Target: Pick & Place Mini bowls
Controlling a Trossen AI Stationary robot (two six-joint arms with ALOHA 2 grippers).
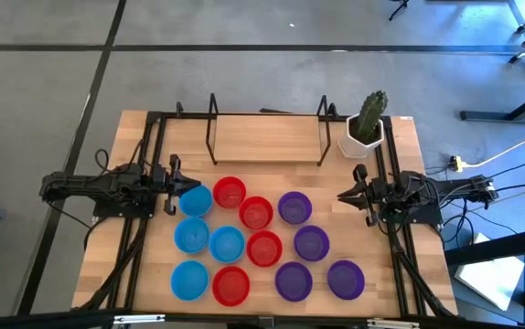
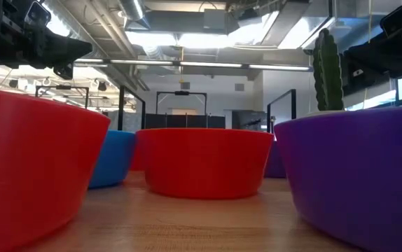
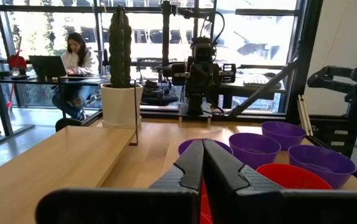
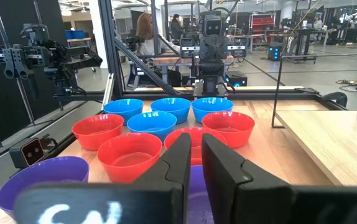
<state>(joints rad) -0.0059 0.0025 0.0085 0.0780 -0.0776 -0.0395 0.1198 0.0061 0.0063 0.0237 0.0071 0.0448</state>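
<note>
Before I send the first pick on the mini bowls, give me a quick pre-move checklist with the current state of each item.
1. Left hand empty, fingers shut: ok; open before grasping.
2. Right hand empty, fingers nearly closed: ok; it waits right of the purple bowls.
3. Bowls upright and unstacked on the table: four blue, four red, four purple: ok.
4. Gaps for a finger between bowls: not ok, several touch rim to rim.
5. Cactus pot clear of the bowls, at the far right corner: ok.
6. Drop-off spot: cannot tell.
</note>
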